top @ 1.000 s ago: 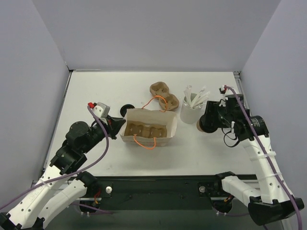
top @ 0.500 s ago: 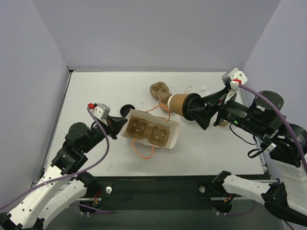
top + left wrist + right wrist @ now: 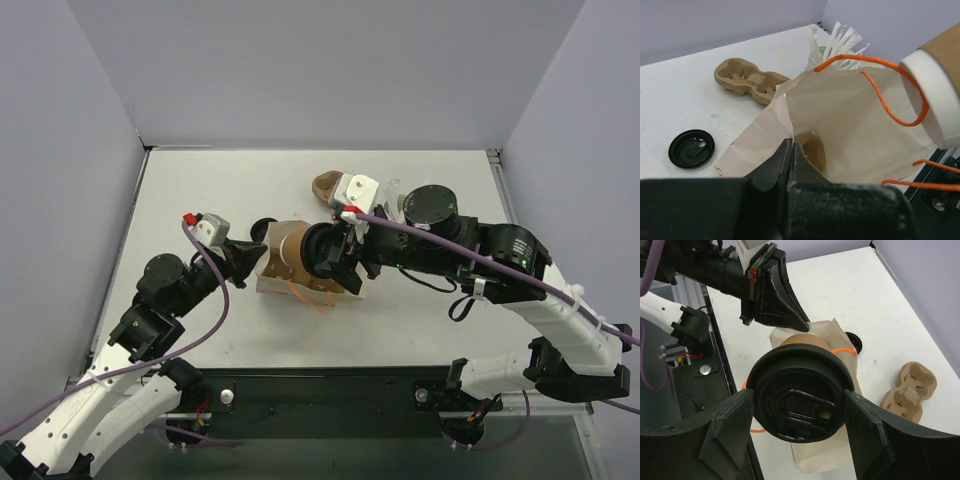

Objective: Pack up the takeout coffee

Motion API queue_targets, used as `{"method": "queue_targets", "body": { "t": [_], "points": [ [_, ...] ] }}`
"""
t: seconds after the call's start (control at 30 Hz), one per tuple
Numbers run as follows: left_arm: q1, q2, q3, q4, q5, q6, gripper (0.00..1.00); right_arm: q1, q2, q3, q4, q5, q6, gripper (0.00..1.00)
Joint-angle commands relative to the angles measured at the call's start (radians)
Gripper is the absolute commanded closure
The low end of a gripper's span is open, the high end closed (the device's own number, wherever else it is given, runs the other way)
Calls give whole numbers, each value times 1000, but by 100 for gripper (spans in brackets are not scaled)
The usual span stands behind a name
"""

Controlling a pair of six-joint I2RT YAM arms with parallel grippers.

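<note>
Two pincers grip: left pincer [image 3: 792, 150] pinches the paper bag [image 3: 850, 130], right pincer [image 3: 799, 410] holds the takeout coffee [image 3: 940, 85] at its mouth.

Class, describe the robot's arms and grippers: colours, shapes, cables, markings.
The left arm and right arm: white lower links with rows of holes, black joints. A purple cable runs along each. The left gripper and right gripper: black wedge fingers, white red-tipped block behind.

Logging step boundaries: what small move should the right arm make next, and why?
Probably ease the coffee cup base-first down into the paper bag. The right gripper holds it at the bag's mouth, which the left gripper pinches open.
</note>
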Motion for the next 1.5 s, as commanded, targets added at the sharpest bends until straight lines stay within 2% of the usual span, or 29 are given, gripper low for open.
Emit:
{"method": "queue_targets", "body": {
  "t": [0.0,0.1,0.27,0.63,0.97,1.13,1.37,1.4,1.43,1.47],
  "points": [
    [7,-21,1,70,22,-5,100,30,20,37,15,59,-83,50],
    [7,-26,4,53,20,0,100,94,46,45,-3,143,-152,50],
    [8,-29,-5,41,19,1,100,157,109,158,-12,169,-173,50],
    [8,-44,-6,22,30,12,100,221,146,210,-12,241,-193,51],
    [8,-86,-48,59,83,14,100,191,71,-135,-5,320,-233,52],
    [10,-118,-77,71,108,23,100,149,27,-334,95,349,-231,54],
    [10,-118,-62,-2,80,29,100,119,3,-468,162,329,-227,55],
    [10,-117,-49,-48,57,20,96,119,2,-475,161,327,-224,55],
    [10,-114,-23,-77,-2,9,79,119,-4,-488,161,327,-216,55],
    [10,-115,-8,-103,-27,7,73,119,-7,-514,162,332,-212,56]
  ]
}}
